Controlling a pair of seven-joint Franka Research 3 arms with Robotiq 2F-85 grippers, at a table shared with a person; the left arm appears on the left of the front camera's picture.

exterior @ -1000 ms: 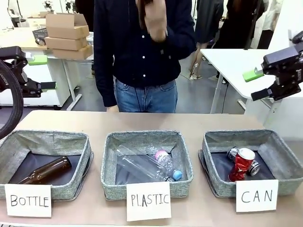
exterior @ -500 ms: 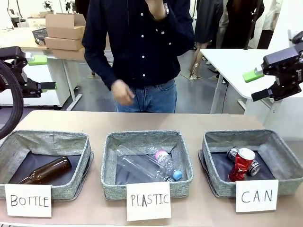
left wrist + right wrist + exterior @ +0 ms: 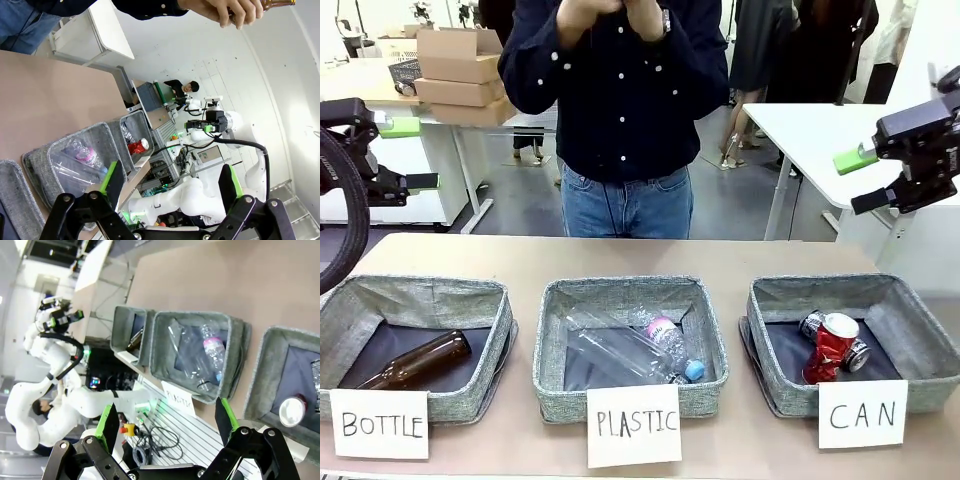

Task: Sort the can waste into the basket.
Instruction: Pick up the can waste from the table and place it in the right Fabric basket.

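Cans [image 3: 833,346] are showing glossy metal — one red, crumpled. Basket [image 3: 920,310] is presenting rough grey woven cloth with dark matt lining; card [image 3: 862,413] is reading as matt paper. Table [image 3: 740,258] is appearing smooth, matt — tan.

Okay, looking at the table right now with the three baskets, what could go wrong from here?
The person's hands hold a brown bottle up at the far side; if it is handed over next, it might be dropped into the CAN basket by mistake. The red can leans upright on the silver can, so a bump to the basket could tip it. Both grippers, left and right, are open and raised.
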